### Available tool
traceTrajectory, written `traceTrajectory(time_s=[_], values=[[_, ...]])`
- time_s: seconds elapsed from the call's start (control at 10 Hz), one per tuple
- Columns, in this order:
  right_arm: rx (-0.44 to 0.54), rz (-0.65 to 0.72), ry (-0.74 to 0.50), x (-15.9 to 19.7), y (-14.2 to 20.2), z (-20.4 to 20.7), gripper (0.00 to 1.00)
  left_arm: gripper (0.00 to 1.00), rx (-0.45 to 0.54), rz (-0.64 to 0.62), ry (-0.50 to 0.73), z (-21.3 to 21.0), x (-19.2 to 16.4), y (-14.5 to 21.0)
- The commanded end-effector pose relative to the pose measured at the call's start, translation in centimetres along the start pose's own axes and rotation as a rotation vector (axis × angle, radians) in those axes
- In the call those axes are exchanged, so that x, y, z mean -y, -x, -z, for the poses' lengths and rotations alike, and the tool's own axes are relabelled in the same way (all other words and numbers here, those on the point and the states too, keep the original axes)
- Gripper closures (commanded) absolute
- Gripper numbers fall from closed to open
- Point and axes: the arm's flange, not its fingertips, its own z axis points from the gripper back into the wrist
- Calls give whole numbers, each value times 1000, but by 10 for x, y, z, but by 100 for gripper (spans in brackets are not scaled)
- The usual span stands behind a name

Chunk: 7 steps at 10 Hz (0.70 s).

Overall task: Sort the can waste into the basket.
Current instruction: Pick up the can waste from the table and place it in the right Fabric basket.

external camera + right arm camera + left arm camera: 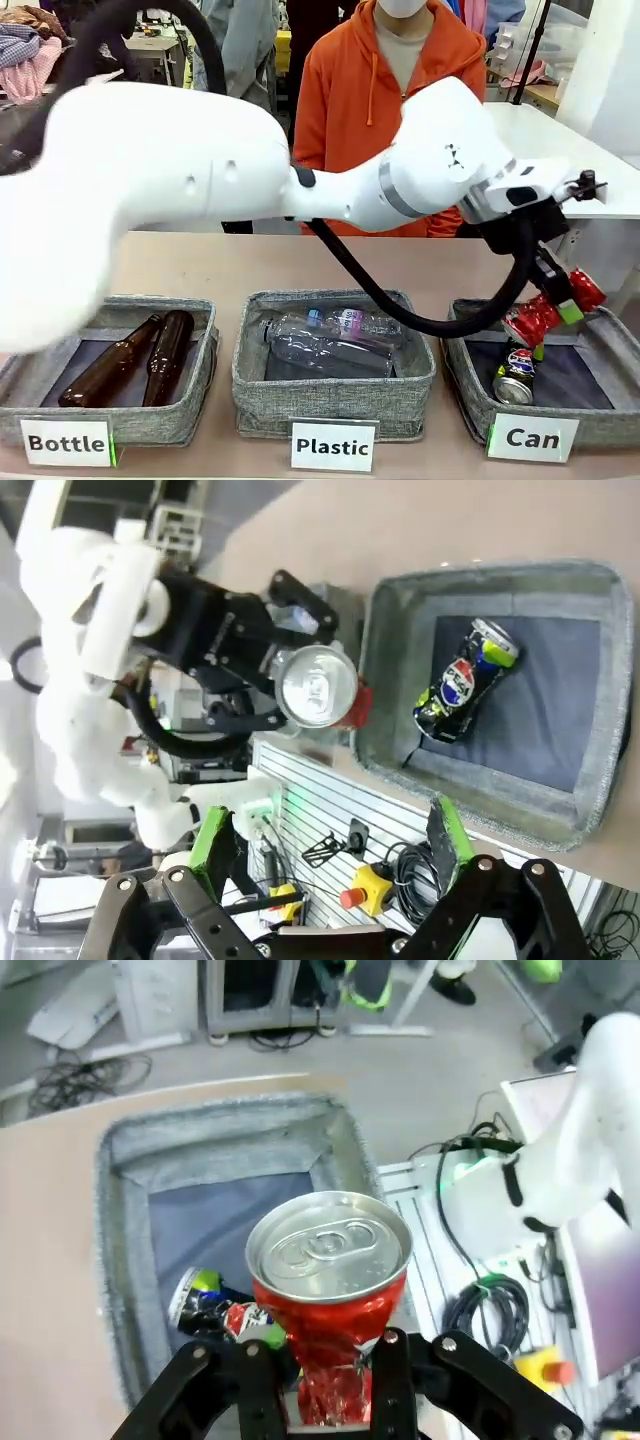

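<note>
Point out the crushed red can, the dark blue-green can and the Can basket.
crushed red can (330,1260): left wrist view, on its silver top.
dark blue-green can (460,685): right wrist view, on its logo.
Can basket (470,385): front view, on its front wall.

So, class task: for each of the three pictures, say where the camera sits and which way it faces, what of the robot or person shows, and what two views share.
Front view: between the arms, facing across the table at the person in orange; the left arm reaches across.
Left wrist view: looks down along its black fingers, shut on the crushed red-and-white metal can, above the square grey woven "Can" basket.
Right wrist view: looks down past its open green-padded fingers at the basket and left arm.
Shared: the dark blue-green logo can lying in the basket.
</note>
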Motion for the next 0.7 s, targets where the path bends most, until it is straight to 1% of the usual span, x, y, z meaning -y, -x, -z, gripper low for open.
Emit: traceTrajectory(time_s=[0.0,0.1,0.2,0.3,0.4,0.6], values=[[11,-21,-2,4,-3,-9,0,74,-41,-18,-51,1,-25,-23],[11,-21,-2,4,-3,-9,0,74,-54,-11,-65,1,-23,-22],[11,-21,-2,4,-3,-9,0,48,-61,-9,-74,2,-21,-23],[11,-21,-2,4,-3,-9,0,16,-74,2,-93,2,-23,-23],[11,-21,-2,4,-3,-9,0,0,-81,-3,-89,1,-24,-22],[11,-21,-2,4,-3,-9,0,0,-78,-21,-126,-5,-26,-22]])
